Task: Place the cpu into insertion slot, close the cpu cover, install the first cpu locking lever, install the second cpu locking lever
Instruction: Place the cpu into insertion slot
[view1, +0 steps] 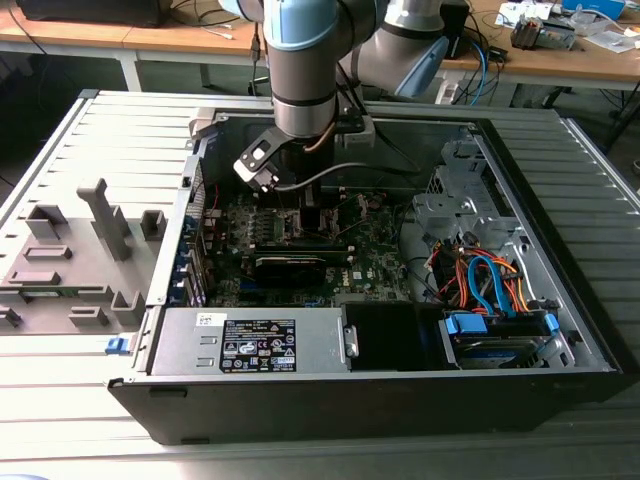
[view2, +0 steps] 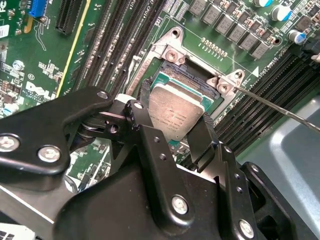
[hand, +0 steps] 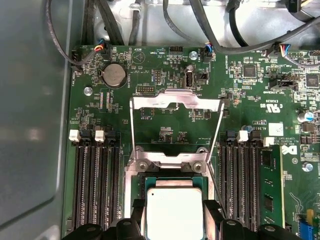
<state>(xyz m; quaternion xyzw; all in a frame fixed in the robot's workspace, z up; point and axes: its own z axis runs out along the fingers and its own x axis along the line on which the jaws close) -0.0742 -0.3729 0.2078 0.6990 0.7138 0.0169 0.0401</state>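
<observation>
The cpu (view2: 176, 111), a flat silver-topped square, sits between my gripper's (view2: 175, 120) two black fingers (view2: 144, 112), which are shut on its opposite edges. It hovers at the insertion slot (view2: 184, 75), whose dark centre shows just beyond its far edge; whether it is seated I cannot tell. In the first wrist view the cpu (hand: 173, 210) lies in the gripper (hand: 174, 224), and the silver cpu cover (hand: 176, 99) is swung back open behind the slot. Two thin wire locking levers (hand: 131, 130) stand released on either side. In the exterior view the gripper (view1: 300, 215) reaches down into the computer case.
Black memory slots (hand: 95, 180) flank the socket on both sides. A long black card (view1: 290, 265), a grey power supply (view1: 250, 345) and a drive bay with orange and blue cables (view1: 490, 285) fill the case. A grey fixture (view1: 80, 250) stands outside it, on the exterior view's left.
</observation>
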